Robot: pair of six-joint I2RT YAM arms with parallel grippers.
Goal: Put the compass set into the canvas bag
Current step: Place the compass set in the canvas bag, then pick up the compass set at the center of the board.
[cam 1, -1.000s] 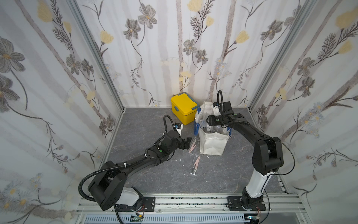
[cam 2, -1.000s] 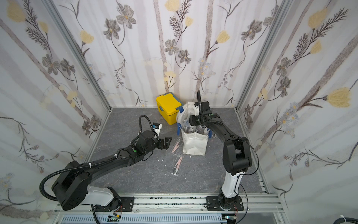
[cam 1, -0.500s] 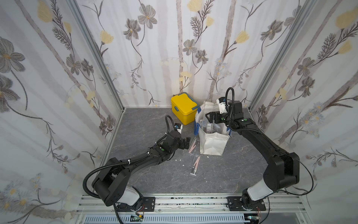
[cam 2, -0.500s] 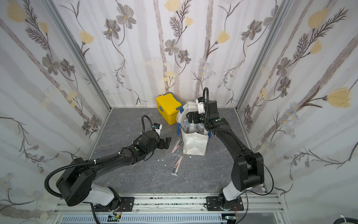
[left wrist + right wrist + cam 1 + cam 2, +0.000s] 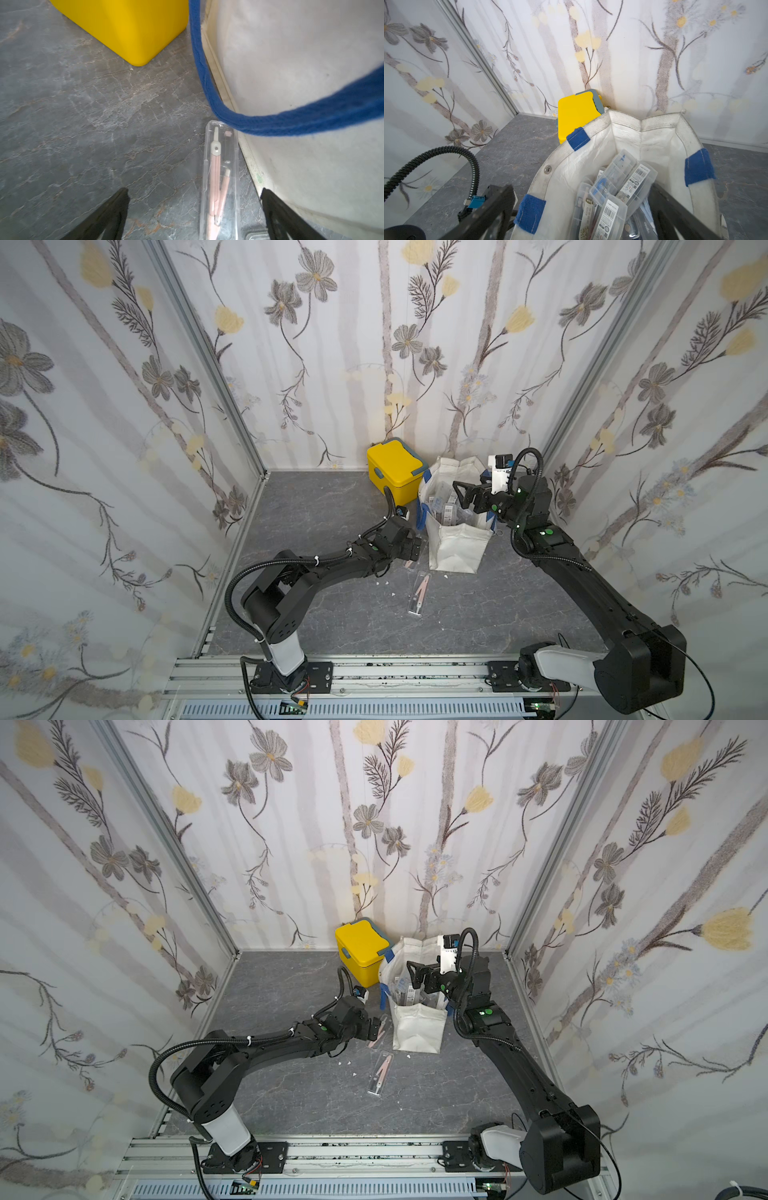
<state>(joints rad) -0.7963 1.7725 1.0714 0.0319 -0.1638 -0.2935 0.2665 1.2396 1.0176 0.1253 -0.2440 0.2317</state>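
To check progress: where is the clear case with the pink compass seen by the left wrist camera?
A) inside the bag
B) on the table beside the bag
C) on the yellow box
B: the case lies flat on the table, close beside the bag.

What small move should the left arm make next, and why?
Probably the left gripper should lower a little and close on the clear compass case. Its jaws stand open with the case lying flat between them, nearer one finger, just beside the canvas bag. It holds nothing yet, so a grasp seems the next step.
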